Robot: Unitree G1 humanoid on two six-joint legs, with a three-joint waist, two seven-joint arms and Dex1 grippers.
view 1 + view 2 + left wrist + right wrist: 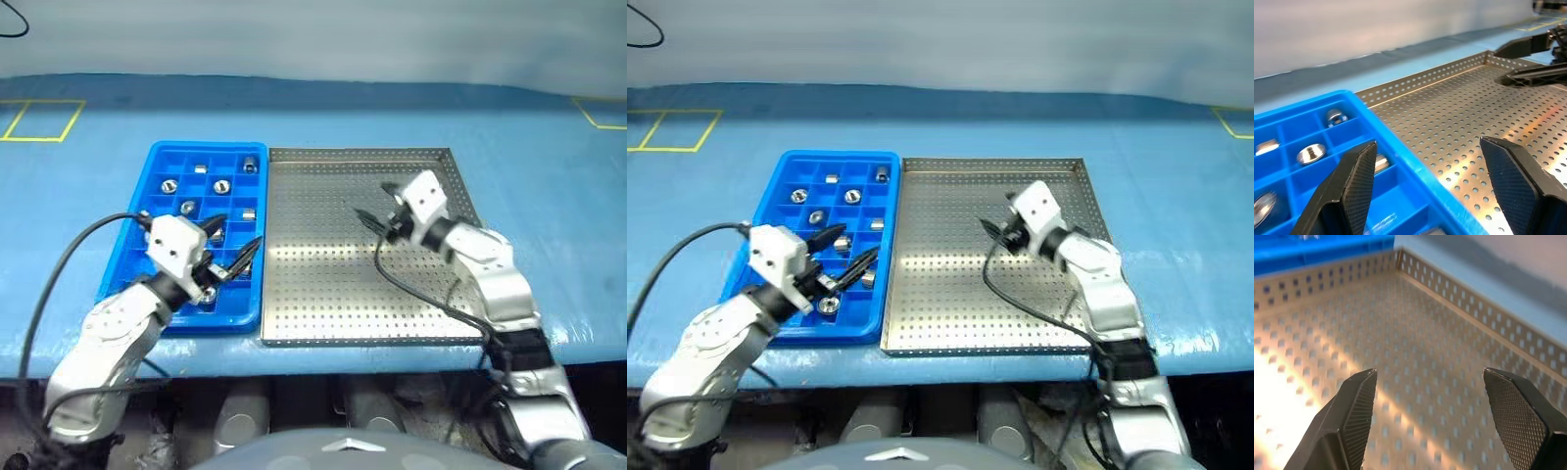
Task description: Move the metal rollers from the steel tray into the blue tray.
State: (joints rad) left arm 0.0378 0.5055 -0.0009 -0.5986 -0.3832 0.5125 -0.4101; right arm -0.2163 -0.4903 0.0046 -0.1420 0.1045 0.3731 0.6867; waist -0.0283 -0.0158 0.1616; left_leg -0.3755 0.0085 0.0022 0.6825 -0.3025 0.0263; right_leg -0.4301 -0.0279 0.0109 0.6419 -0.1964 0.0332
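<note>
We judge the job near done — steel tray (323, 294) looks bare, the rollers (221, 185) sit in cells across the blue tray (157, 166). L gripper (233, 257) and R gripper (370, 216) both released, empty. Next: check for strays. Rollers shiny, hollow; steel perforated, plastic gridded.

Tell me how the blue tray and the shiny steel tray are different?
The blue tray is plastic with little square boxes; the steel tray is flat metal dotted with holes. The blue tray is narrower. It holds metal rollers; the steel tray looks bare. Both sit side by side on the blue table.
</note>
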